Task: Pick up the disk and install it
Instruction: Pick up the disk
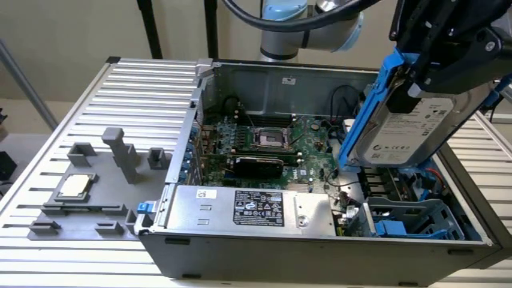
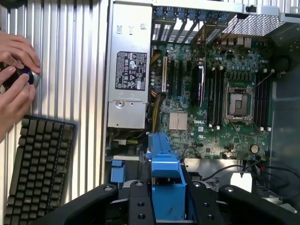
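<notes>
Silver-grey cylindrical arm joint (image 1: 308,42), smooth brushed metal, tube-shaped housing. Light-blue round plastic cap (image 1: 282,8) on its end. Thick black rubber cable (image 1: 244,16) loops in front of the joint. Black angular matte gripper (image 1: 436,72), blocky body with chamfered edges and a small round fastener on its side. In the wrist view the black angular matte gripper (image 2: 166,206) has flat black finger links (image 2: 136,204), wide and bar-shaped with rounded ends. Small round silver screw heads (image 2: 108,188) sit at the link pivots, with recessed holes in a row down each bar.
</notes>
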Action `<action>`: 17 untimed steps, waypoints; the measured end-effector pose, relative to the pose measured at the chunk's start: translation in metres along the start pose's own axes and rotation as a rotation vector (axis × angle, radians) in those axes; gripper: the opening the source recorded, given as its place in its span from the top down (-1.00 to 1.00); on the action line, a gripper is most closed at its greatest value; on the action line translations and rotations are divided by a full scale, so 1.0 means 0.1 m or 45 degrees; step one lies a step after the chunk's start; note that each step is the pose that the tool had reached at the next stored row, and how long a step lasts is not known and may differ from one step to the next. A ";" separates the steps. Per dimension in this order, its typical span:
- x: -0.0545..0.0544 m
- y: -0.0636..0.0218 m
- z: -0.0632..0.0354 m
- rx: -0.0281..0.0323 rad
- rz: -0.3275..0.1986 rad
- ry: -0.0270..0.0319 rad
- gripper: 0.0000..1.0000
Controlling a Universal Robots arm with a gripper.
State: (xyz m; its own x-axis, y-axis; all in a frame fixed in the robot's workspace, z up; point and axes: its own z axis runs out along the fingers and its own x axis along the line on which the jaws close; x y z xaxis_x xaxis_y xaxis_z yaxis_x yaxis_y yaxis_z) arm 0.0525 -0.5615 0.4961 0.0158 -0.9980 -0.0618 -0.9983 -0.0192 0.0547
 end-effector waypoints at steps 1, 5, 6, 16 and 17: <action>0.03 -0.015 -0.001 0.0000 0.000 0.0000 0.35; 0.13 -0.078 -0.006 0.0000 0.000 -0.0001 0.35; 0.15 -0.096 -0.008 0.0000 0.000 0.0002 0.35; 0.30 -0.478 -0.019 0.0000 0.000 0.0000 0.35; 0.31 -0.523 -0.020 0.0001 0.000 0.0000 0.35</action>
State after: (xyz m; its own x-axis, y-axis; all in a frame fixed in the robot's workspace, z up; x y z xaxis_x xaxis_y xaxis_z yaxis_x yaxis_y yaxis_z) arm 0.1052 -0.5912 0.4933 0.0159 -0.9980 -0.0618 -0.9983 -0.0192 0.0546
